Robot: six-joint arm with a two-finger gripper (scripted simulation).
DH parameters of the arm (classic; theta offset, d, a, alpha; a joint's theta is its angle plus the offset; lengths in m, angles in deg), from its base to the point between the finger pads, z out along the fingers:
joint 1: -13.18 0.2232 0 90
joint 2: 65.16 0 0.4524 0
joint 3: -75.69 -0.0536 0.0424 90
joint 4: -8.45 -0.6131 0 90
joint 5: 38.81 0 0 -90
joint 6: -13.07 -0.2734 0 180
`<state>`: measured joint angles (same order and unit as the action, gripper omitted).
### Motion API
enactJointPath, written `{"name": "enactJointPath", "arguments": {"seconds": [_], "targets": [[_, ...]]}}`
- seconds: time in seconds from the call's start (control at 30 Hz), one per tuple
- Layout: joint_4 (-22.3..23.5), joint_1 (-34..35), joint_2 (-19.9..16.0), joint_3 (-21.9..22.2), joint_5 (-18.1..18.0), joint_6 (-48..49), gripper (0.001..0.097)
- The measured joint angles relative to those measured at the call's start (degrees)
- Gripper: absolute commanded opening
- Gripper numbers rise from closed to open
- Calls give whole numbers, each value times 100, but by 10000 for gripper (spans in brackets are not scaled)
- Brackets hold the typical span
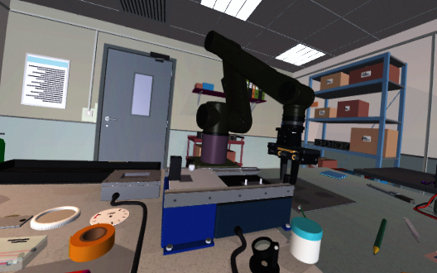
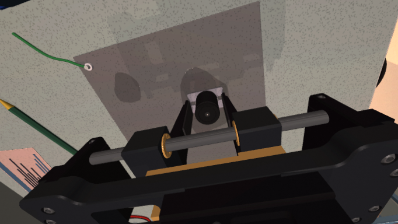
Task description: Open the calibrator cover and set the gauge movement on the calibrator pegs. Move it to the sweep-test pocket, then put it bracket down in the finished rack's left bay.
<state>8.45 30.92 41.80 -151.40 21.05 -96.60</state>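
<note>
My gripper (image 1: pixel 289 176) (image 2: pixel 205 113) reaches down to the dark mat (image 1: pixel 321 197) just right of the blue calibrator (image 1: pixel 224 207). The calibrator's cover is slid back toward the left, and two small pegs (image 1: pixel 252 180) stand in its open recess. The gauge movement (image 2: pixel 207 108), a short black cylinder on a pale bracket plate, sits on the mat (image 2: pixel 187 72) between my fingers. In the side camera the calibrator's rail hides it. My fingers are closed on the movement's bracket and grip it.
A blue shelving unit (image 1: pixel 358 107) with boxes stands at the back right. A grey box (image 1: pixel 131 185) sits left of the calibrator. A white jar (image 1: pixel 305 240), a black fitting (image 1: pixel 264 253), a green pencil (image 1: pixel 379 235) and orange tape (image 1: pixel 92 242) lie in front.
</note>
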Motion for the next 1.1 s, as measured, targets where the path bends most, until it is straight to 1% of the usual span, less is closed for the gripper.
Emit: {"name": "enactJointPath", "arguments": {"seconds": [0.33,1.03,1.1], "targets": [[0,0,0,0,-1,0,435],[0,0,-1,0,-1,0,15],[0,0,-1,0,-1,0,15]]}}
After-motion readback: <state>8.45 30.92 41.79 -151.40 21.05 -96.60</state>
